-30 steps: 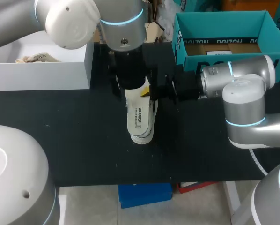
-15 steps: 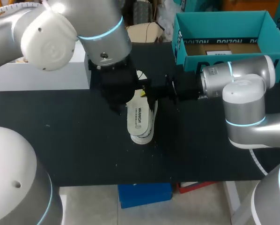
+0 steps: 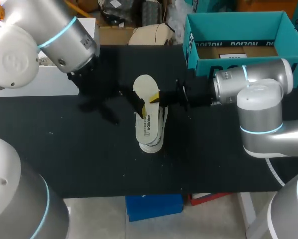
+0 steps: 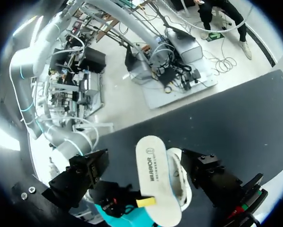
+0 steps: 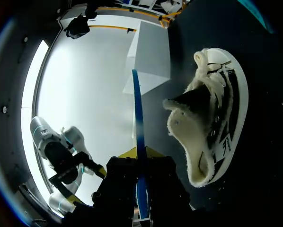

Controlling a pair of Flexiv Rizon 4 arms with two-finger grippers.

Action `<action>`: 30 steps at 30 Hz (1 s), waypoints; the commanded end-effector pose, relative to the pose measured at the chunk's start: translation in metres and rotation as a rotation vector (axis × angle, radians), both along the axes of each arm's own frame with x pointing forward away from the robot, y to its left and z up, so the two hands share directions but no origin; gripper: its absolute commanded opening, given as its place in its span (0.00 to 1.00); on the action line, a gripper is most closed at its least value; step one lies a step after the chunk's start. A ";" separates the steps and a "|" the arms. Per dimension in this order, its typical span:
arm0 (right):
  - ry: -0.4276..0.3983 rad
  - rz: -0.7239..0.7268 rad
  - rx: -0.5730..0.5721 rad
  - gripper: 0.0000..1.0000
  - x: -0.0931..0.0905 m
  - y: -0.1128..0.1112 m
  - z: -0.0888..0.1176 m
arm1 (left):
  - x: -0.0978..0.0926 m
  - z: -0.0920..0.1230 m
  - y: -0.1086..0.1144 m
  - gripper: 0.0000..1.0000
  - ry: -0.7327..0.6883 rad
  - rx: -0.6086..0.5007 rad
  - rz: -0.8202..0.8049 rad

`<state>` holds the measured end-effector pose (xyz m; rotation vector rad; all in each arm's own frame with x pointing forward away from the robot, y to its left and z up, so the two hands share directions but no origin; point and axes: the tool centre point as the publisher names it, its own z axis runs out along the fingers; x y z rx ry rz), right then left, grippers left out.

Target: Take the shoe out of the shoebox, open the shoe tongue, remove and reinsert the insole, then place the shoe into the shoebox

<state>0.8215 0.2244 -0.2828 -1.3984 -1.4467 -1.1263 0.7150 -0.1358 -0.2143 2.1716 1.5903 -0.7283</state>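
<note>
insole [image 3: 145, 89] pinched in your right gripper [image 3: 154, 98], left gripper [image 3: 103, 108] spread empty; steer its tip into the shoe [image 3: 153, 134].

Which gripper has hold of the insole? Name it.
The right gripper: it pinches the insole from both sides. The left gripper is open and holds nothing.

Your right gripper [image 5: 140, 153] pinches the insole [image 5: 137, 123] edge-on between its yellow tips; the fleece-lined white shoe [image 5: 212, 123] sits just beside it on the black table [image 5: 264, 71], with a white box [image 5: 148, 56] beyond.
</note>
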 end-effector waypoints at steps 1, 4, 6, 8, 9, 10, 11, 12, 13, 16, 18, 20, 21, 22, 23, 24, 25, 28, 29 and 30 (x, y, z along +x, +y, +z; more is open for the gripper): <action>0.000 -0.001 -0.002 0.00 0.000 0.001 0.000 | 0.002 -0.008 0.009 1.00 0.140 -0.475 -0.100; 0.000 -0.001 -0.002 0.00 0.000 0.001 0.000 | 0.002 -0.008 0.009 1.00 0.140 -0.475 -0.100; 0.000 -0.001 -0.002 0.00 0.000 0.001 0.000 | 0.002 -0.008 0.009 1.00 0.140 -0.475 -0.100; 0.000 -0.001 -0.002 0.00 0.000 0.001 0.000 | 0.004 -0.011 0.010 1.00 0.137 -0.492 -0.078; 0.000 -0.001 -0.002 0.00 0.000 0.001 0.000 | 0.005 -0.014 0.012 1.00 0.146 -0.525 -0.067; 0.000 -0.001 -0.002 0.00 0.000 0.001 0.000 | 0.005 -0.017 0.014 1.00 0.151 -0.571 -0.044; 0.000 -0.001 -0.002 0.00 0.000 0.001 0.000 | 0.006 -0.019 0.016 1.00 0.148 -0.599 -0.022; 0.000 -0.001 -0.002 0.00 0.000 0.001 0.000 | 0.006 -0.020 0.019 1.00 0.142 -0.637 -0.006; 0.000 -0.001 -0.002 0.00 0.000 0.001 0.000 | 0.006 -0.021 0.022 1.00 0.142 -0.679 0.005; 0.000 -0.001 -0.002 0.00 0.000 0.001 0.000 | 0.007 -0.023 0.032 1.00 0.106 -0.800 0.081; 0.000 -0.001 -0.002 0.00 0.000 0.001 0.000 | 0.008 -0.026 0.037 1.00 0.075 -0.861 0.114; 0.000 -0.001 -0.002 0.00 0.000 0.001 0.000 | 0.008 -0.029 0.039 1.00 0.052 -0.913 0.134; 0.000 -0.001 -0.002 0.00 0.000 0.001 0.000 | 0.008 -0.032 0.040 1.00 0.048 -0.940 0.156; 0.000 -0.001 -0.002 0.00 0.000 0.001 0.000 | 0.008 -0.032 0.040 1.00 0.048 -0.940 0.156; 0.000 -0.001 -0.002 0.00 0.000 0.001 0.000 | 0.008 -0.032 0.040 1.00 0.048 -0.940 0.156; 0.000 -0.001 -0.002 0.00 0.000 0.001 0.000 | 0.008 -0.032 0.040 1.00 0.048 -0.940 0.156; 0.000 -0.001 -0.002 0.00 0.000 0.001 0.000 | 0.008 -0.032 0.040 1.00 0.048 -0.940 0.156; 0.000 -0.001 -0.002 0.00 0.000 0.001 0.000 | 0.008 -0.032 0.040 1.00 0.048 -0.940 0.156; 0.000 -0.001 -0.002 0.00 0.000 0.001 0.000 | 0.008 -0.032 0.040 1.00 0.048 -0.940 0.156; 0.000 -0.001 -0.002 0.00 0.000 0.001 0.000 | 0.008 -0.032 0.040 1.00 0.048 -0.940 0.156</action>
